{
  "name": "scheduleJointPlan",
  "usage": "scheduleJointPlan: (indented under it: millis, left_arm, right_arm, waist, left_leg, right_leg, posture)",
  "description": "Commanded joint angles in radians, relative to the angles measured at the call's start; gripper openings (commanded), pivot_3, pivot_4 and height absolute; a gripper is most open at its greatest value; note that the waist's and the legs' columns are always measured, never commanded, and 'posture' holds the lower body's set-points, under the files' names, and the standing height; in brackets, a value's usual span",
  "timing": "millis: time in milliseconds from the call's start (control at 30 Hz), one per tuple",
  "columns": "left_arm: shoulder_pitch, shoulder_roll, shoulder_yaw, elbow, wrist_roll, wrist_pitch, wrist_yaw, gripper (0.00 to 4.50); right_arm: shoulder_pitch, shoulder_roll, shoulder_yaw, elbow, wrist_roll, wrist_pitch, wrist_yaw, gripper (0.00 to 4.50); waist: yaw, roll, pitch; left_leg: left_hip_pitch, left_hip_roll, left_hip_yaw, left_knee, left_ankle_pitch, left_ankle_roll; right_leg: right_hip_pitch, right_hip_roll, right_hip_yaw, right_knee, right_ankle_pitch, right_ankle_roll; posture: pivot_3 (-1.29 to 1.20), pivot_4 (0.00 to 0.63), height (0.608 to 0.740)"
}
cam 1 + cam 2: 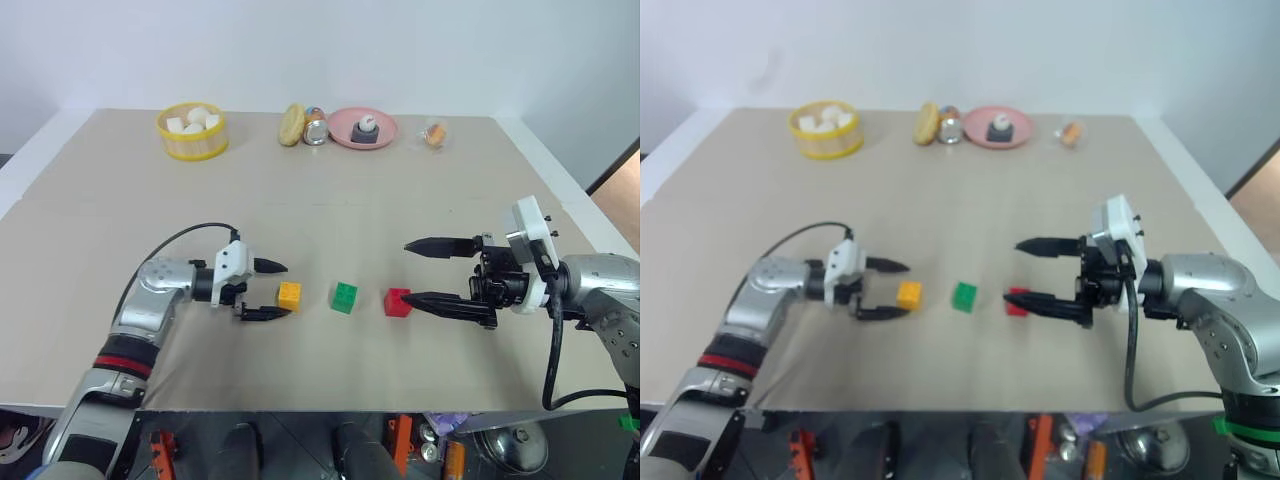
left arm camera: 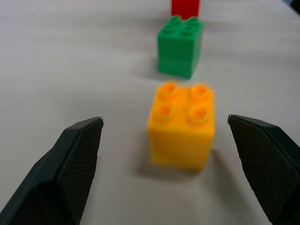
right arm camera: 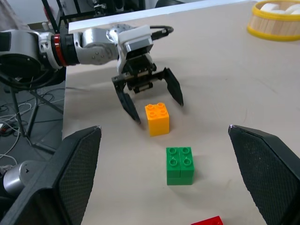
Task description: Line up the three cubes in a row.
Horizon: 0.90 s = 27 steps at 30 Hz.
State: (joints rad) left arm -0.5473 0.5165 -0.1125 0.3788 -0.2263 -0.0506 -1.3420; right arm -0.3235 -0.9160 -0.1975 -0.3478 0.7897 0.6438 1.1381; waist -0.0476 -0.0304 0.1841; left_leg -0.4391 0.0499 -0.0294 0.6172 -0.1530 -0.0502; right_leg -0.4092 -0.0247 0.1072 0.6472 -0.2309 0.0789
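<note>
- A beige desk (image 1: 330, 200) meets a white wall at 12 o'clock.
- Along its far edge: a yellow basket (image 1: 192, 132) of white chunks, a can (image 1: 315, 127), a pink plate (image 1: 362, 129) with a dark block.
- The orange-yellow cube (image 1: 289, 295), green cube (image 1: 344, 297) and red cube (image 1: 398, 302) sit in a row, apart.
- The left claw (image 1: 268, 290) is released, straddling the orange-yellow cube at 9 o'clock.
- The right claw (image 1: 410, 272) is released at 3 o'clock; its lower finger lies just beside the red cube.
</note>
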Motion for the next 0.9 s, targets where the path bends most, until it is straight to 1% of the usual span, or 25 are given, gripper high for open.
scheduleJointPlan:
  millis: [33, 100, 200, 300, 400, 467, 533, 667, 800, 900]
  left_arm:
    - [0.03, 0.049, 0.044, -0.084, -0.05, 0.037, -0.012, 4.41]
    - [0.051, 0.071, 0.059, -0.123, -0.072, 0.063, -0.012, 4.41]
    - [0.098, 0.117, 0.119, -0.228, -0.146, 0.177, 0.017, 4.41]
    - [0.137, 0.152, 0.167, -0.298, -0.191, 0.255, 0.056, 4.41]
    - [0.179, 0.151, 0.276, -0.369, -0.242, 0.386, 0.225, 4.41]
    - [0.192, 0.115, 0.328, -0.409, -0.215, 0.435, 0.399, 4.41]
    - [0.205, 0.085, 0.363, -0.447, -0.215, 0.465, 0.51, 4.41]
    - [0.27, -0.054, 0.47, -0.571, -0.253, 0.532, 0.782, 4.41]
    - [0.336, -0.129, 0.484, -0.649, -0.246, 0.554, 0.914, 4.41]
    - [0.378, -0.173, 0.476, -0.688, -0.244, 0.544, 0.974, 4.41]
  right_arm:
    - [-0.033, -0.012, -0.009, 0.005, -0.001, -0.019, 0.022, 4.5]
    - [-0.041, -0.011, -0.004, 0.012, -0.007, -0.02, 0.027, 4.5]
    - [-0.058, -0.006, 0.006, 0.021, -0.014, -0.022, 0.034, 4.5]
    - [-0.069, 0.0, 0.013, 0.03, -0.019, -0.028, 0.034, 4.5]
    - [-0.079, 0.018, 0.014, 0.049, -0.041, -0.047, 0.007, 4.5]
    - [-0.079, 0.037, 0.001, 0.082, -0.069, -0.063, -0.04, 4.5]
    - [-0.079, 0.053, -0.011, 0.118, -0.101, -0.083, -0.083, 4.5]
    - [-0.061, 0.138, -0.077, 0.276, -0.193, -0.151, -0.273, 4.5]
    - [-0.038, 0.212, -0.137, 0.336, -0.221, -0.184, -0.398, 4.5]
    - [-0.016, 0.27, -0.181, 0.346, -0.229, -0.189, -0.501, 4.5]
  waist:
    - [0.0, 0.0, 0.0]
    - [0.0, 0.0, 0.0]
    - [0.0, 0.0, 0.0]
    - [0.0, 0.0, 0.0]
    - [0.0, 0.0, 0.0]
    - [0.0, 0.0, 0.0]
    - [0.001, 0.0, 0.0]
    - [0.003, -0.001, 0.0]
    - [0.002, -0.001, 0.0]
    - [0.001, -0.001, 0.0]
  left_leg:
    - [0.0, 0.0, 0.0, 0.0, 0.0, 0.0]
    - [0.0, 0.0, 0.0, 0.0, 0.0, 0.0]
    - [0.0, 0.0, 0.0, 0.0, 0.0, 0.0]
    - [0.0, 0.001, 0.0, 0.0, 0.0, 0.0]
    - [0.0, 0.001, 0.001, 0.0, 0.0, 0.0]
    - [0.0, 0.002, 0.001, 0.0, 0.0, 0.0]
    - [0.0, 0.002, 0.001, 0.0, 0.0, 0.0]
    - [0.0, 0.001, 0.001, 0.001, 0.0, 0.0]
    - [0.001, 0.001, 0.0, 0.0, 0.0, 0.0]
    - [0.001, 0.001, 0.0, -0.001, 0.0, 0.0]
  right_leg:
    - [0.0, 0.0, 0.0, 0.0, 0.0, 0.0]
    - [0.0, 0.0, 0.0, 0.0, 0.0, 0.0]
    - [0.0, 0.0, 0.0, 0.0, 0.0, 0.0]
    - [-0.001, 0.0, 0.0, 0.0, 0.0, 0.0]
    - [-0.001, 0.0, 0.0, 0.0, 0.0, -0.001]
    - [-0.001, 0.0, -0.001, 0.0, 0.0, -0.001]
    - [0.0, 0.0, -0.001, 0.0, 0.001, -0.001]
    - [0.001, -0.001, 0.0, 0.0, 0.001, 0.0]
    - [0.0, 0.0, 0.0, 0.0, 0.001, 0.0]
    - [0.0, 0.001, 0.0, 0.001, 0.001, -0.001]
  posture:
    - [0.0, 0.15, 0.74]
    - [0.0, 0.15, 0.74]
    - [0.0, 0.15, 0.74]
    - [0.0, 0.15, 0.74]
    - [0.0, 0.15, 0.74]
    - [0.0, 0.15, 0.74]
    - [0.0, 0.15, 0.74]
    - [0.0, 0.15, 0.74]
    - [0.0, 0.15, 0.74]
    - [0.0, 0.15, 0.74]
